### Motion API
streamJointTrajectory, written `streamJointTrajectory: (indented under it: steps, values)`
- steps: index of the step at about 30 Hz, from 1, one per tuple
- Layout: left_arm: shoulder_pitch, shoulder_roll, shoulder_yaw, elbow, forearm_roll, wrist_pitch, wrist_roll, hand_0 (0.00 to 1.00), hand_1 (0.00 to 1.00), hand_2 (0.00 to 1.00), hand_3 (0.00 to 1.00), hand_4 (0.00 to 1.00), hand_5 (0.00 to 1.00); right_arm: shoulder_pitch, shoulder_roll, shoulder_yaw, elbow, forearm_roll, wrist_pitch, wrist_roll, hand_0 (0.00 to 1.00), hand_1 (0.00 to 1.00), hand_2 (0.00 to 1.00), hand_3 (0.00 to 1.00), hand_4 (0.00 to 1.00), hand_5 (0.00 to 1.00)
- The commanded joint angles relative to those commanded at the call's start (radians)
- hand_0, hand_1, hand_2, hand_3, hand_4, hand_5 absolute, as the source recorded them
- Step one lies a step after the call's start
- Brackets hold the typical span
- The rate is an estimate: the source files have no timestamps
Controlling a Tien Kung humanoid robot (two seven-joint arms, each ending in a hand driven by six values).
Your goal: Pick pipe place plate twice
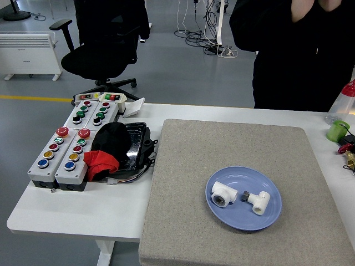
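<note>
A blue plate lies on the grey felt mat at the front right. Two white pipe fittings lie on the plate: an elbow piece on the left and a T-shaped piece on the right, a small gap between them. Neither robot hand is in view. A person in dark clothes stands at the table's far side, hands raised near the picture's top edge, away from the table.
Four grey button boxes stand at the left, with a black and red bundle of gear and cables beside them. A green cup and a clear bottle stand at the far right edge. A black office chair stands behind the table.
</note>
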Motion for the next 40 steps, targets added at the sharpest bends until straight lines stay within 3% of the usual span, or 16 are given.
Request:
streamJointTrajectory:
  steps: [20,40]
  values:
    - [0.021,-0.009,-0.044,-0.011,0.067,-0.019,0.025,0.654,0.633,0.636,0.554,0.392,0.998,-0.048,0.014,-0.026,-0.003,-0.038,0.007,-0.009,0.826,0.792,0.814,0.79,0.545,0.668]
    - [0.031,-0.021,-0.098,-0.021,0.166,-0.062,0.047,0.653,0.635,0.638,0.554,0.39,0.998,-0.07,-0.001,-0.004,0.005,-0.049,0.006,-0.005,0.822,0.786,0.812,0.79,0.541,0.671]
